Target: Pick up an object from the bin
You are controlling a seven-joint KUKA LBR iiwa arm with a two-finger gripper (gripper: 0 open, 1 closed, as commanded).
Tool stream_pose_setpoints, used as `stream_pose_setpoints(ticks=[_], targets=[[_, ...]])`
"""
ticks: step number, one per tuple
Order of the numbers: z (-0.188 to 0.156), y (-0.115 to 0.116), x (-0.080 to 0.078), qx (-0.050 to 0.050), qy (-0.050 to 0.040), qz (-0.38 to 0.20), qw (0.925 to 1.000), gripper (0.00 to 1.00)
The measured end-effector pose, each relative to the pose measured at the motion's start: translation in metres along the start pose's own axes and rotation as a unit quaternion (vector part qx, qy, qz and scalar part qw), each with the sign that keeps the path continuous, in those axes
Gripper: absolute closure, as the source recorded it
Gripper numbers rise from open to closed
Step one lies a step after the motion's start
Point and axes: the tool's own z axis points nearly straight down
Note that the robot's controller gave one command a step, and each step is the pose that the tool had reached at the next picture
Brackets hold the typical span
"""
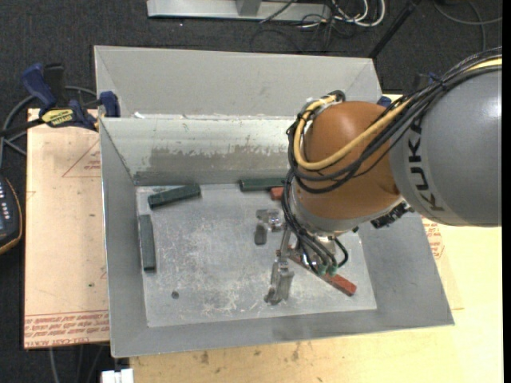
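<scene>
The hand (279,284) is set low over the bin (207,282) floor; whether it is spread or pressed together cannot be told. A red bar (345,285) lies just beside the hand, on the arm's side. Its long axis is slanted, and its upper end is hidden beneath the wrist.

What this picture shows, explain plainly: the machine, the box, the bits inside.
One camera looks down on a grey metal bin. The grey robot arm reaches in from the right; its orange cover and cables are part of it. Its gripper hangs low over the floor, right of centre. Loose things lie there: a dark bar at the back left, a second dark bar along the left wall, a red stick beside the gripper. Whether it holds anything I cannot tell.
</scene>
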Motion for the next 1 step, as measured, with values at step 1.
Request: stream_pose_setpoints(ticks=[1], targets=[[0.0776,0.0536,-0.0169,-0.001,-0.0013,-0.017,0.9998,0.0]])
